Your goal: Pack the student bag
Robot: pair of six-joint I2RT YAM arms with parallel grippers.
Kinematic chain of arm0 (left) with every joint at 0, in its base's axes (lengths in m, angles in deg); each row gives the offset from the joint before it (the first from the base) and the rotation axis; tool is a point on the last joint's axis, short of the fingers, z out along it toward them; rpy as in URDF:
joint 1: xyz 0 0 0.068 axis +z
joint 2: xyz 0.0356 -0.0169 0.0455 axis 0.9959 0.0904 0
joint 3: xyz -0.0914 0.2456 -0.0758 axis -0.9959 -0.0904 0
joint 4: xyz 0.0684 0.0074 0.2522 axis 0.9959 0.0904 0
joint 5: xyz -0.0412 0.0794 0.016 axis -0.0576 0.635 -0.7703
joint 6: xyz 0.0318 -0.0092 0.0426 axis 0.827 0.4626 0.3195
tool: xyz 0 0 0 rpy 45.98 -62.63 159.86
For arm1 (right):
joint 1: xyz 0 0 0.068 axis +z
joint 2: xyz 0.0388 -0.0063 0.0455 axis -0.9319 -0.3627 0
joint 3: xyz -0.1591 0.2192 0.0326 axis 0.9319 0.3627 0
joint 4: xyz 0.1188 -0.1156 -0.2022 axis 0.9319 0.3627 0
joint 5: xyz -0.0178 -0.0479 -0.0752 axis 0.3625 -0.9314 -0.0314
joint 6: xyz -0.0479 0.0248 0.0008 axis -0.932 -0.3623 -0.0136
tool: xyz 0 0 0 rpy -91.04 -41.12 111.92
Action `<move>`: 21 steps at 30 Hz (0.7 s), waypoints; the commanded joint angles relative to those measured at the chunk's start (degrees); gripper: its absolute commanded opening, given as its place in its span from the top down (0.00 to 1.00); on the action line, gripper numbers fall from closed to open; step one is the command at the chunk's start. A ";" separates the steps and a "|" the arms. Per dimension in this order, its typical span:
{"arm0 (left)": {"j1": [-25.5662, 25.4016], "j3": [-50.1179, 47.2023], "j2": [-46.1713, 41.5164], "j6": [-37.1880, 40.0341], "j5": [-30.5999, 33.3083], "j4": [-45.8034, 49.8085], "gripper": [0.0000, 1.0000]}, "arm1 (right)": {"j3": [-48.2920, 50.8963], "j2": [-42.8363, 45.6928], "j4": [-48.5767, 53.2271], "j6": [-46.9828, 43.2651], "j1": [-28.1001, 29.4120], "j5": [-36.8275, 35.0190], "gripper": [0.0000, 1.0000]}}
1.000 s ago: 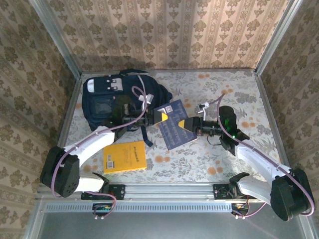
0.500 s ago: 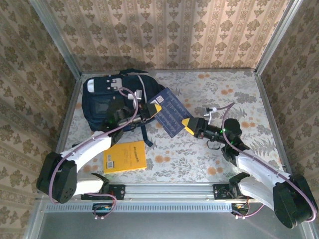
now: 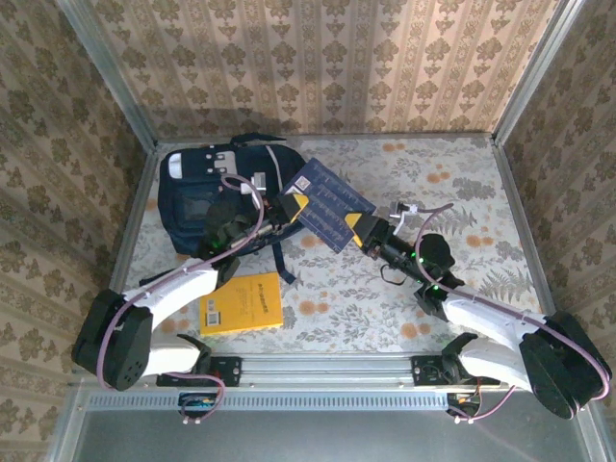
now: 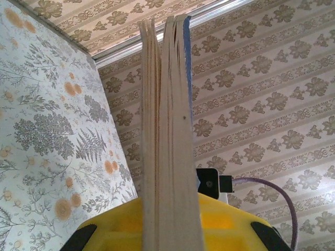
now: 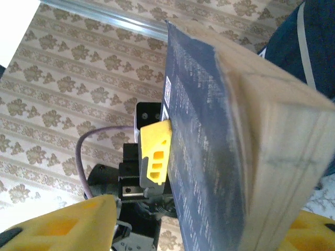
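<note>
Holding a blue book [image 3: 329, 204] up off the bench [image 3: 433, 173], I have a claw at each end of it. My left claw [image 3: 296, 205] is clamped tight on one edge; seen from the left wrist, the page block stands upright between its yellow fingers [image 4: 230, 225]. My right claw [image 3: 364, 231] sits at the opposite, nearer corner with its jaws apart. From the right wrist, one yellow finger [image 5: 63, 225] stands clear of the dark cover with a gap between them, so this claw straddles the book without pinching it. The student bag [image 3: 202, 197] lies flat at the far left of the bench, near the back corner, just beside my left claw. A yellow book [image 3: 241, 302] lies flat on the bench in front of the bag, apart from both claws.
</note>
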 commanded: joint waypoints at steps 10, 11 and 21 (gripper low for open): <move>-1.74 0.39 3.48 -0.66 0.62 -6.50 1.00 | -2.01 0.94 4.15 -1.48 -0.14 -10.63 0.99; -1.59 0.21 3.52 0.14 0.40 -5.79 1.00 | -1.72 2.80 8.36 -2.78 -0.45 -11.59 1.00; 4.73 17.33 0.89 27.83 10.55 50.20 0.47 | -0.67 23.61 47.87 -18.01 -1.05 -23.37 1.00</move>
